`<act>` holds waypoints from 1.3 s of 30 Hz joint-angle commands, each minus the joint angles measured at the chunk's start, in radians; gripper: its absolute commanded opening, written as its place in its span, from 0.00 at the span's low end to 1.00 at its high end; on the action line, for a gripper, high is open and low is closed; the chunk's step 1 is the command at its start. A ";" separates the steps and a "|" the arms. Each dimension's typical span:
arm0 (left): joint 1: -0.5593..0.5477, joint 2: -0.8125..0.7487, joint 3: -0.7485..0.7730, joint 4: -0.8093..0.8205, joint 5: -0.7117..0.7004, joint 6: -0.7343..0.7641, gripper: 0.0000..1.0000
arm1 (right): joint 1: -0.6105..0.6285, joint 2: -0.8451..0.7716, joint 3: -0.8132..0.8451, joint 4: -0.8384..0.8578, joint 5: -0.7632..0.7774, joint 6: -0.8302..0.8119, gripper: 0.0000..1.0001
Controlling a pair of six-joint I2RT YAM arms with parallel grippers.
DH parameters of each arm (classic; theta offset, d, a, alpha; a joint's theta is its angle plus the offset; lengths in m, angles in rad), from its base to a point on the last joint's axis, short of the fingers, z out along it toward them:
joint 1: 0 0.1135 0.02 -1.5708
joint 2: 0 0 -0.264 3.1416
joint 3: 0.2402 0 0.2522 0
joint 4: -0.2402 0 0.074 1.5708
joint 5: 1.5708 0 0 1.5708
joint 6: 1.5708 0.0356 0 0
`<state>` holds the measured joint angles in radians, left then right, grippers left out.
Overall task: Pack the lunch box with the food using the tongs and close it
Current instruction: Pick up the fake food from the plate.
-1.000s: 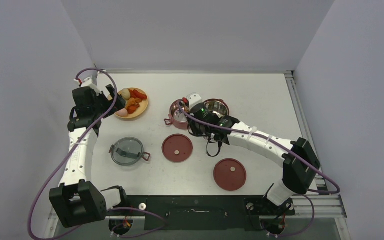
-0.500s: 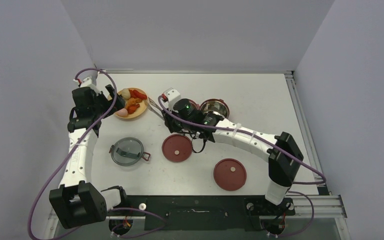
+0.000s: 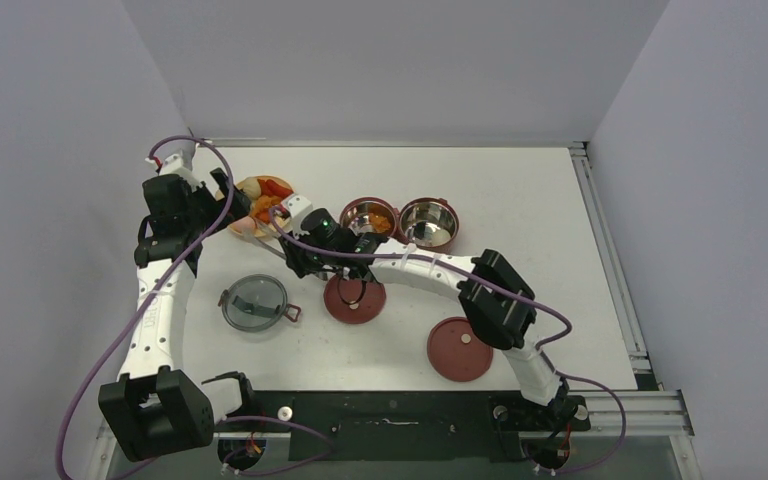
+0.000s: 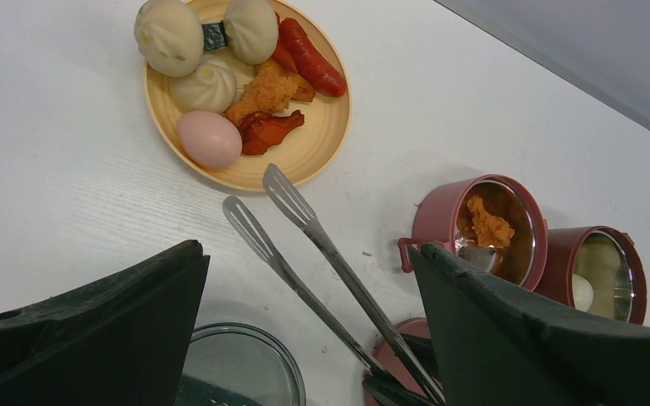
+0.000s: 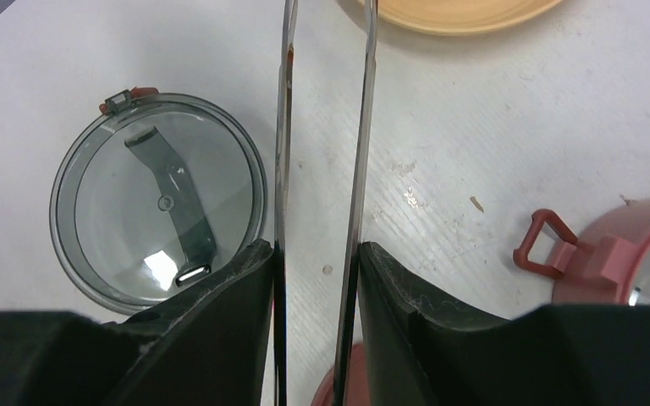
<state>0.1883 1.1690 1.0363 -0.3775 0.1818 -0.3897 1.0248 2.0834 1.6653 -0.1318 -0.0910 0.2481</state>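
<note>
White table [image 3: 500, 370], grey walls on 3 sides. Nearest the arm bases lies a flat maroon disc lid [image 3: 460, 349] w/ a pale centre dot. A second disc lid [image 3: 354, 298] sits further in, partly hidden under the right arm. Left of it is the grey see-thru top lid [image 3: 254, 302], lying flat.

The right gripper [image 5: 315, 254] clamps both arms of the tongs [image 4: 334, 262], which are long, thin and silver. Their arms are spread, tips apart w/ nothing between, over the near edge of the yellow plate [image 4: 326, 144].

Beyond are two maroon containers [image 3: 368, 217], steel inside, side by side. One holds an orange crumbed piece [image 4: 488, 224], the other a whitish piece [image 4: 581, 292].

The plate holds pale buns [image 4: 169, 34], a pink egg [image 4: 209, 138], a red sausage [image 4: 313, 63] and brown bits. The left gripper [image 3: 222, 198], jaws wide, hides the plate's left edge in the top view.
</note>
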 commanded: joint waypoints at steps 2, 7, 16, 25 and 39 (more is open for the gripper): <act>-0.008 -0.025 0.007 0.063 0.034 -0.015 0.96 | 0.003 0.066 0.151 0.073 0.008 -0.020 0.39; -0.010 -0.025 0.007 0.063 0.040 -0.017 0.96 | -0.001 0.119 0.213 0.065 0.012 -0.030 0.41; -0.012 -0.031 0.011 0.051 0.018 -0.018 0.96 | -0.020 0.200 0.283 0.051 -0.012 -0.018 0.42; -0.009 -0.033 0.012 0.046 0.007 -0.016 0.96 | -0.037 0.284 0.383 0.015 -0.058 0.001 0.42; -0.009 -0.032 0.011 0.048 0.010 -0.015 0.96 | -0.038 0.347 0.468 -0.035 -0.095 0.008 0.40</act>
<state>0.1818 1.1610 1.0363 -0.3630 0.1940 -0.4068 0.9852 2.3978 2.0541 -0.1871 -0.1509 0.2485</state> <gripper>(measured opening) 0.963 0.414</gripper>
